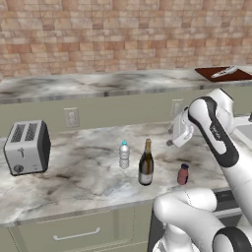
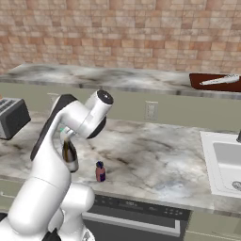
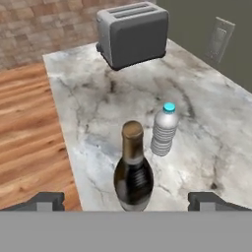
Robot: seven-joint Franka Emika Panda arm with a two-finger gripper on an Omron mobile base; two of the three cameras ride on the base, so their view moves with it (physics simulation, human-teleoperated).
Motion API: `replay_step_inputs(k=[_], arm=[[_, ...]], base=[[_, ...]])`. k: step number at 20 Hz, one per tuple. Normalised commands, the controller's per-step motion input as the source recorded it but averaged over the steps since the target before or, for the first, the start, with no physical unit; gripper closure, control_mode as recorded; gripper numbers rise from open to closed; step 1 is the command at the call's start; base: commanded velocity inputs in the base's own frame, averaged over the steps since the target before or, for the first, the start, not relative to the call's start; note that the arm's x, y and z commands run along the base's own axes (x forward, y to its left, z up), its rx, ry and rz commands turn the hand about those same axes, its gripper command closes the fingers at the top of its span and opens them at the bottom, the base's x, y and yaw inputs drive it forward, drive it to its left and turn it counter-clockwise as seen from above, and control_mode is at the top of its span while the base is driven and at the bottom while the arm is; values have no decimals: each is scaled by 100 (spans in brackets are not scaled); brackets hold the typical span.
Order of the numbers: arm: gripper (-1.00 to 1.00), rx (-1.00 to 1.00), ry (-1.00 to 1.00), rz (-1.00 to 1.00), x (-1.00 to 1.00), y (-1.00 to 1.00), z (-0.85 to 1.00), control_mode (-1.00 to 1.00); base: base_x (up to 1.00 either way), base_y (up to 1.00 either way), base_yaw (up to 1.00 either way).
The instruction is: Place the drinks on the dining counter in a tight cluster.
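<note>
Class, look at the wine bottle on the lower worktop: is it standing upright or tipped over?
Upright. The wine bottle stands on its base on the worktop, neck pointing straight up.

I see three drinks upright on the lower marble tabletop [image 1: 74, 167]: a tall dark wine bottle [image 1: 145, 165] in the middle, a small clear water bottle [image 1: 124, 155] just beside it, and a short maroon bottle [image 1: 183, 174] standing apart. The raised dining counter [image 1: 98, 84] sits behind.
</note>
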Motion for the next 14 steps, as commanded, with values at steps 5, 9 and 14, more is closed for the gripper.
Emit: replay_step_inputs(k=[5, 9, 14], arm=[[-100, 14, 0, 5, 0, -3, -64, -100], [-100, 29, -6, 0, 2, -10, -60, -100], [-100, 46, -16, 0, 18, -3, -46, -100]], base=[[0, 0, 0], [0, 0, 0], [0, 0, 0]])
